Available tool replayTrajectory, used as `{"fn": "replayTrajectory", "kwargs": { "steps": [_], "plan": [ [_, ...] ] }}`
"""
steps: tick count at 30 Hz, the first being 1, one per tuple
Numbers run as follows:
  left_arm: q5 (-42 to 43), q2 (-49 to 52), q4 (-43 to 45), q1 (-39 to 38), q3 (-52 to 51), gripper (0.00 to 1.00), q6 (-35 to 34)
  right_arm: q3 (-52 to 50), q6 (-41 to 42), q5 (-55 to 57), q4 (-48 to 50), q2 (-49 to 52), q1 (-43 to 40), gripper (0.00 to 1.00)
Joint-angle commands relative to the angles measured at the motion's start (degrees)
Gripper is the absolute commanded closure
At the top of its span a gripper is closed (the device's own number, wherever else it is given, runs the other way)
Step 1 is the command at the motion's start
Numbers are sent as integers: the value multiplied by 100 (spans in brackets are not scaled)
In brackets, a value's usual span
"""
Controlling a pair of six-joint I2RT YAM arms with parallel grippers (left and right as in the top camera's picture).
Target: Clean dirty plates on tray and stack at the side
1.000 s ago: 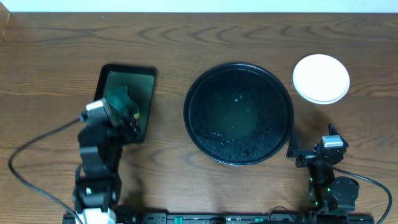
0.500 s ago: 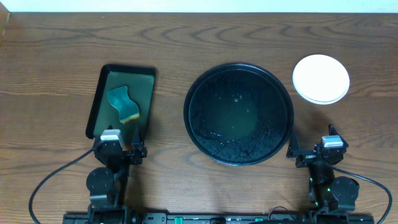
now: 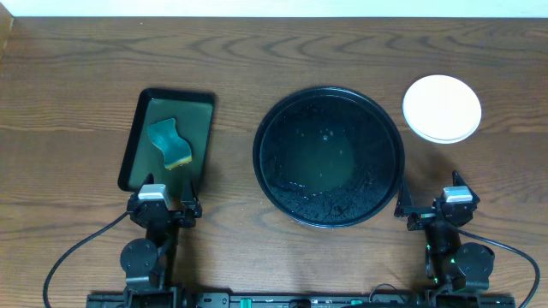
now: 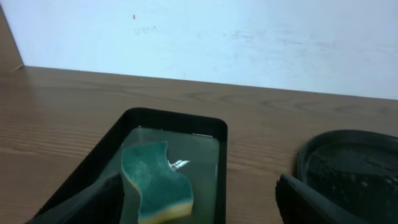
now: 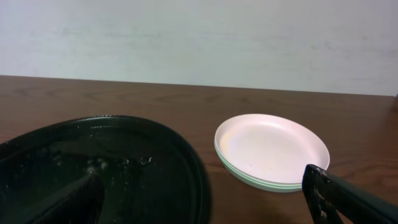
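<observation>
The large round black tray (image 3: 329, 156) sits at the table's middle, wet and with no plates on it; it also shows in the right wrist view (image 5: 93, 168) and at the right of the left wrist view (image 4: 354, 168). The plates (image 3: 442, 108) stand stacked at the right of the tray, white on top with mint edges below (image 5: 272, 151). My left gripper (image 3: 164, 208) is open and empty, near the front end of the small green tray. My right gripper (image 3: 428, 211) is open and empty, at the tray's front right.
A small rectangular black-rimmed green tray (image 3: 137, 137) at the left holds water and a green-and-yellow sponge (image 3: 169, 143), also in the left wrist view (image 4: 155, 183). A pale wall runs behind the table's far edge.
My left arm has drawn back from over the small green tray to near its front end, leaving the sponge lying in that tray. The right arm has not moved.
</observation>
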Motion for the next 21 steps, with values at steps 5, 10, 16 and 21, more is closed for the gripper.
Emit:
{"fn": "replayTrajectory", "kwargs": {
  "steps": [5, 10, 16, 21],
  "plan": [
    [-122, -57, -258, -9, -87, 21, 101, -4, -46, 0, -22, -37, -50, 1],
    [-90, -57, -258, -13, -87, 21, 142, -7, -46, 0, -22, -37, -50, 1],
    [-83, -57, -251, -13, -85, 21, 142, -7, -46, 0, -22, -37, -50, 1],
    [-83, -44, -249, -13, -85, 21, 142, -7, -46, 0, -22, -37, -50, 1]
  ]
}}
